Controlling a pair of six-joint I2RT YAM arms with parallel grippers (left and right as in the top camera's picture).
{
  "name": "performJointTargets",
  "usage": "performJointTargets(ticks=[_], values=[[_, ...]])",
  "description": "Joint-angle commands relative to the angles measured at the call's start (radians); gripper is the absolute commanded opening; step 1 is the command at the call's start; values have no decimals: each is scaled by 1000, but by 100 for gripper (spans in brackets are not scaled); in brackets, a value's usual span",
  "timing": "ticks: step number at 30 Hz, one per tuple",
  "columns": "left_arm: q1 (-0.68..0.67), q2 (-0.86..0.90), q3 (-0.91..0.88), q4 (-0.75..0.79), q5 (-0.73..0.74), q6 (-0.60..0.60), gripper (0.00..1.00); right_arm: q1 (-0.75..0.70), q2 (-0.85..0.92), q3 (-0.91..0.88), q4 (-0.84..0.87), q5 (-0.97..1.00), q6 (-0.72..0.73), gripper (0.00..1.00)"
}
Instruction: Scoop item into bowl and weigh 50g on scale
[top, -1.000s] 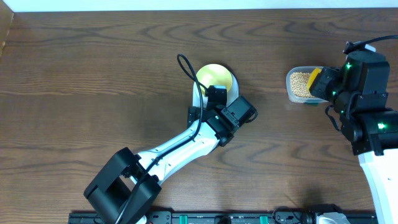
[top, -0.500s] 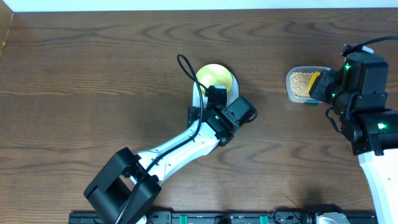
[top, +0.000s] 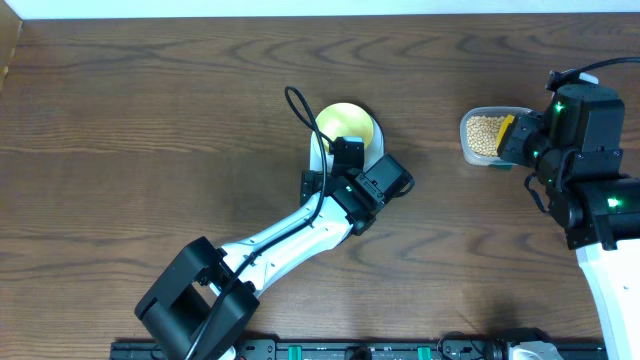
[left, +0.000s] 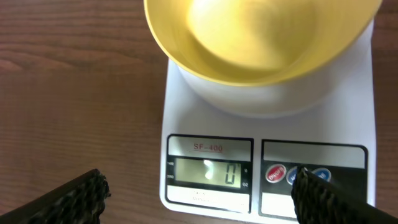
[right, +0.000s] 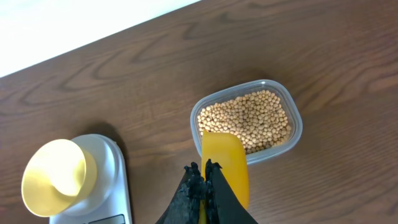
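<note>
The pale yellow-green bowl (top: 347, 123) (left: 261, 37) (right: 55, 176) stands empty on the white scale (top: 314, 157) (left: 186, 106) (right: 111, 163), whose display shows 0. My left gripper (top: 360, 165) (left: 199, 186) hovers open over the scale's display end, one finger on each side, holding nothing. My right gripper (top: 515, 140) (right: 204, 171) is shut on the handle of a yellow scoop (top: 507, 128) (right: 225, 155). The scoop's head lies over the near rim of a clear tub (top: 466, 150) (right: 296, 118) filled with tan beans (top: 484, 130) (right: 245, 118).
The dark wooden table (top: 150, 120) carries the scale at the middle and the tub at the right. The left arm (top: 270, 240) stretches from the front edge up to the scale. The table's far edge runs along the top of the overhead view.
The right wrist with the scoop has hardly moved over the tub. The left arm, bowl and scale have not moved.
</note>
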Motion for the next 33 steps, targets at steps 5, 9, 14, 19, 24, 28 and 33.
performJointTargets(ticks=[5,9,14,19,24,28,33], values=[[2,-13,-9,21,-48,6,96,-4,-8,21,12,8,-42,1],[2,-13,-9,24,-57,32,96,-4,-8,21,48,8,-72,1],[14,-13,-9,23,-55,77,97,-4,-8,21,100,14,-108,1],[72,-43,-9,15,97,129,97,-4,-8,21,117,23,-108,1],[149,-153,-9,-1,303,281,97,-4,-8,21,107,23,-108,1],[223,-276,-9,-48,502,496,97,-4,-8,21,79,22,-104,1],[326,-378,-9,-182,679,700,97,-4,-8,21,45,18,-93,1]])
